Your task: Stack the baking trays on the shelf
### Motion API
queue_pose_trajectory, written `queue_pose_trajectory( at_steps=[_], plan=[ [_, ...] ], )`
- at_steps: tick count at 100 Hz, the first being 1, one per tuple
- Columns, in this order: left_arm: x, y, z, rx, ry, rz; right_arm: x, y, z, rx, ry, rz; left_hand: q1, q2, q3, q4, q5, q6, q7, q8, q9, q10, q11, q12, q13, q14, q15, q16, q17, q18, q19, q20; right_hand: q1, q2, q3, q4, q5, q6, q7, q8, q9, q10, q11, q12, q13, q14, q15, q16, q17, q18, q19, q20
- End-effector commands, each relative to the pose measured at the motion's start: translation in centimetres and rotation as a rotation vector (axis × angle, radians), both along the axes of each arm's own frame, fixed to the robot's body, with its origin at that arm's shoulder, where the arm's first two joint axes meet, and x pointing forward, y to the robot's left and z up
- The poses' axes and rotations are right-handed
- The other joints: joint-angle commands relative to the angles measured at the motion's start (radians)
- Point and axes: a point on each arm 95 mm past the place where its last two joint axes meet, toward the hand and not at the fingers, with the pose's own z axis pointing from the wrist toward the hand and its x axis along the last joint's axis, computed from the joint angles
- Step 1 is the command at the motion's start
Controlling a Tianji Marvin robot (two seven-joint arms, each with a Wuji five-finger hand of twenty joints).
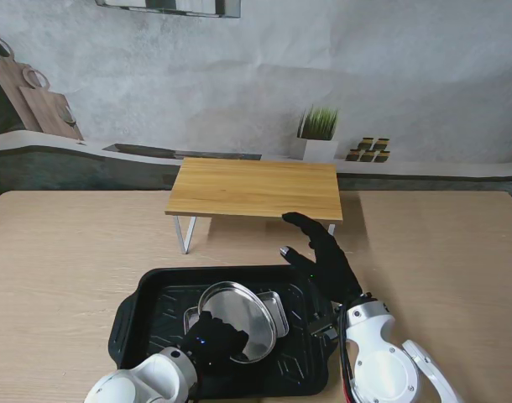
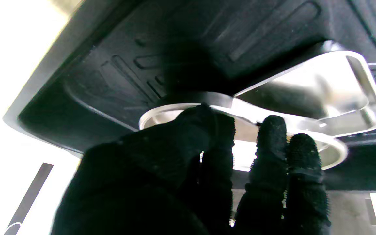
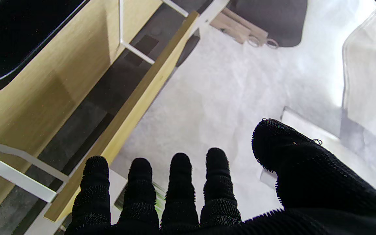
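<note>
Left hand [image 1: 212, 337]: fingers opening at the near rim of one round metal tray [image 1: 237, 321], which is tilted, its near edge raised; the left wrist view shows the fingertips [image 2: 273, 130] on that rim. Under it lies one rectangular metal tray [image 1: 274, 306], partly covered. Both sit inside one large black baking tray [image 1: 138, 315], which rests on the desk [image 1: 63, 252] nearest to me. Count: three trays, none on the shelf.

Right hand [image 1: 323, 252]: fingers spread apart, holding nothing, hanging over the desk just beyond the black tray's far right corner, near the shelf's right front edge.

One wooden shelf [image 1: 256, 186] on white legs stands farther from me, its top bare. One potted plant [image 1: 319, 133] stands behind it.
</note>
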Motion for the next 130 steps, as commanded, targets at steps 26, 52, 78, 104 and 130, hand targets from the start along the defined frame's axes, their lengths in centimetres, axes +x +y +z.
queue_pose_trajectory(
  at_steps=[26, 52, 78, 104, 130],
  plan=[
    [-0.2, 0.7, 0.0, -0.014, 0.029, 0.033, -0.2, 0.3, -0.1, 0.003, 0.015, 0.007, -0.221, 0.123, -0.036, 0.077, -0.149, 0.027, -0.238, -0.112, -0.272, -0.005, -0.011, -0.25, -0.184, -0.079, -0.165, -0.095, -0.123, -0.008, -0.132, -0.032, -0.005, 0.03, 0.003, 0.031, -0.02, 0.0, 0.013, -0.013, -0.019, -0.03, 0.014, 0.004, -0.03, -0.046, 0.001, -0.001, 0.004, -0.025, -0.005, 0.008],
    [0.0, 2.6, 1.5, -0.1, 0.002, 0.094, -0.3, 0.3, -0.3, -0.017, 0.02, 0.006, -0.285, 0.163, -0.109, 0.076, -0.218, 0.011, -0.31, -0.141, -0.362, -0.024, -0.051, -0.274, -0.27, -0.086, -0.259, -0.125, -0.194, -0.016, -0.239, -0.002, -0.003, 0.028, 0.002, 0.031, -0.02, 0.0, 0.013, -0.014, -0.016, -0.03, 0.017, 0.006, -0.027, -0.045, 0.004, 0.001, 0.01, -0.024, -0.002, 0.01],
    [1.0, 6.1, 3.3, -0.205, -0.052, 0.195, -0.7, 0.2, -0.6, -0.099, 0.053, 0.004, -0.311, 0.208, -0.188, 0.083, -0.233, 0.003, -0.353, -0.154, -0.376, -0.01, -0.078, -0.282, -0.29, -0.068, -0.304, -0.123, -0.202, -0.005, -0.276, 0.066, -0.004, 0.016, -0.006, 0.033, 0.008, 0.022, 0.036, 0.007, -0.024, -0.022, 0.181, 0.071, 0.013, 0.003, 0.163, 0.082, 0.079, 0.003, 0.139, 0.064],
    [2.4, 10.9, 4.6, -0.241, -0.13, 0.303, -1.1, -0.7, -0.8, -0.269, 0.097, -0.005, -0.354, 0.213, -0.214, 0.088, -0.249, -0.074, -0.427, -0.19, -0.4, -0.014, -0.135, -0.323, -0.293, -0.059, -0.369, -0.148, -0.198, 0.007, -0.303, 0.092, -0.01, 0.011, -0.018, 0.032, 0.005, 0.036, 0.058, 0.037, -0.028, -0.017, 0.244, 0.087, 0.025, 0.009, 0.231, 0.115, 0.078, -0.002, 0.285, 0.065],
    [3.4, 15.4, 4.6, -0.216, -0.177, 0.399, -1.6, -2.5, -1.2, -0.441, 0.166, -0.031, -0.371, 0.188, -0.204, 0.087, -0.296, -0.039, -0.437, -0.186, -0.414, -0.009, -0.128, -0.318, -0.28, -0.047, -0.389, -0.146, -0.191, 0.012, -0.311, 0.103, -0.014, 0.017, -0.036, 0.036, -0.009, 0.034, 0.043, 0.047, -0.029, -0.018, 0.222, 0.075, 0.022, 0.01, 0.23, 0.114, 0.073, -0.011, 0.39, 0.021]
  ],
)
